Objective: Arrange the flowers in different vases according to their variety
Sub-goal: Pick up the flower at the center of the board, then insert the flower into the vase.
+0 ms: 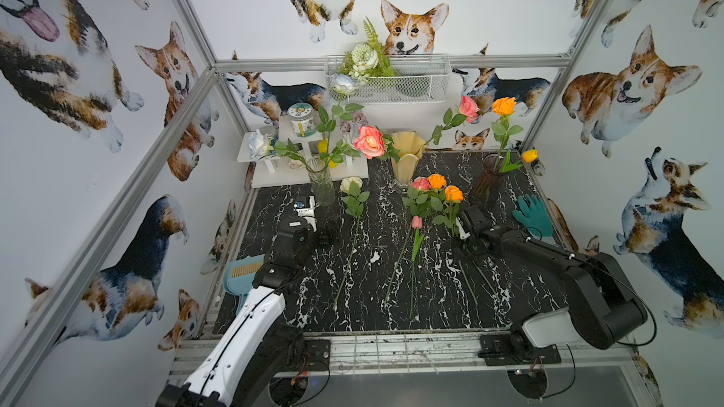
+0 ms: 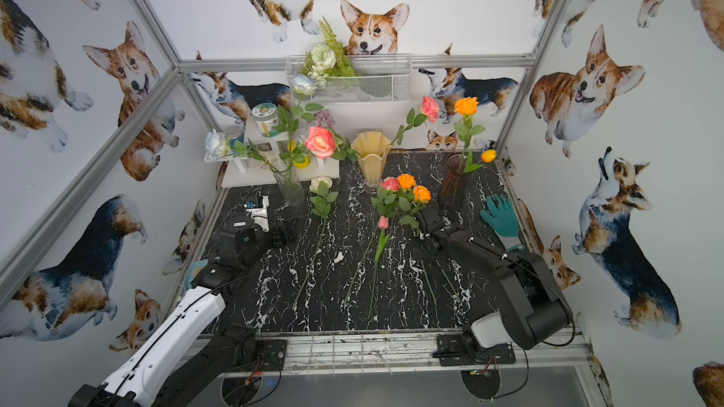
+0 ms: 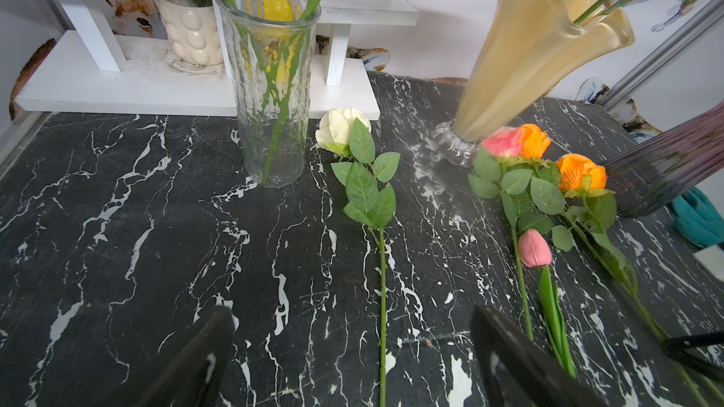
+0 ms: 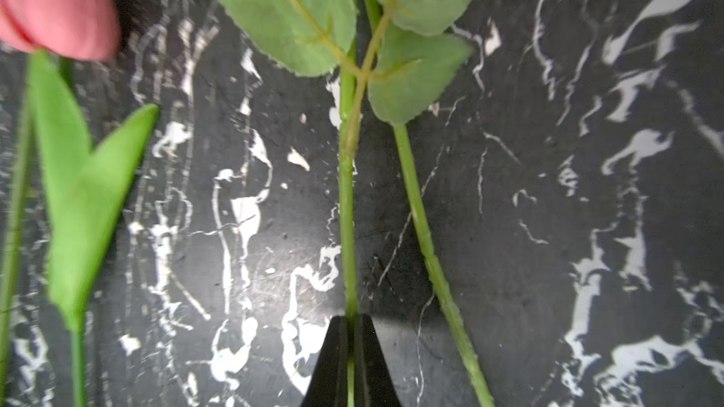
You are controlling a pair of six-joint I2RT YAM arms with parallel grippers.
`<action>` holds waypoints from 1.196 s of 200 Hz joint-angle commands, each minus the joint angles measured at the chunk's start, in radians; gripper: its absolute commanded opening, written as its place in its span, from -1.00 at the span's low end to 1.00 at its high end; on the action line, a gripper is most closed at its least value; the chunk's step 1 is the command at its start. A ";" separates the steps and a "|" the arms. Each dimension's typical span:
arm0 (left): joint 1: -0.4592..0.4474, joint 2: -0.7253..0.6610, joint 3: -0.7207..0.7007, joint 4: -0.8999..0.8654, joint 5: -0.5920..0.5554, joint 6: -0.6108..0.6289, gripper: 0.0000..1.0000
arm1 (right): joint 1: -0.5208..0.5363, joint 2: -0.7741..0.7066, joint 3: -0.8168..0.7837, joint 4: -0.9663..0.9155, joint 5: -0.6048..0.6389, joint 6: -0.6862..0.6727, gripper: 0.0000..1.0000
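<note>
The right gripper (image 4: pixel 350 321) is pinched onto an orange rose stem (image 4: pixel 346 209), low on the black marbled table (image 1: pixel 297 307). A second stem lies just beside it, and a pink tulip (image 1: pixel 417 222) and a pink rose (image 1: pixel 420 184) lie nearby. The left gripper (image 3: pixel 351 309) stands wide and empty above the stem of a white rose (image 1: pixel 350 184), near the clear vase (image 1: pixel 321 180). The cream vase (image 1: pixel 405 162) holds a pink rose, and the purple vase (image 1: pixel 487 178) holds orange blooms. On the white shelf (image 1: pixel 274 180), a jar (image 1: pixel 301 121) carries a label too small to read.
</note>
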 commanded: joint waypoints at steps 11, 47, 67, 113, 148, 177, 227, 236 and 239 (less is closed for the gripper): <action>0.000 0.002 0.005 0.007 0.003 -0.001 1.00 | -0.001 -0.093 0.035 -0.045 0.001 0.026 -1.00; 0.000 0.011 0.005 0.007 0.017 -0.003 1.00 | 0.000 -0.191 0.093 -0.064 0.011 0.026 -1.00; 0.000 0.022 0.006 0.008 0.037 -0.003 1.00 | 0.000 -0.241 0.128 -0.069 0.029 0.027 -1.00; -0.015 0.071 0.016 0.007 0.096 0.002 1.00 | 0.000 -0.355 0.183 -0.027 0.091 0.024 -1.00; -0.034 0.099 0.023 0.008 0.131 0.009 1.00 | -0.002 -0.396 0.207 0.041 0.166 -0.006 -1.00; -0.061 0.110 0.026 0.005 0.143 0.018 1.00 | -0.019 -0.401 0.230 0.126 0.209 -0.053 -1.00; -0.103 0.124 0.030 0.007 0.159 0.028 1.00 | -0.146 -0.349 0.287 0.293 0.198 -0.108 -1.00; -0.108 0.124 0.029 0.008 0.162 0.028 1.00 | -0.156 -0.328 0.308 0.323 0.207 -0.130 -1.00; -0.110 0.124 0.029 0.007 0.161 0.028 1.00 | -0.158 -0.322 0.318 0.333 0.211 -0.138 -1.00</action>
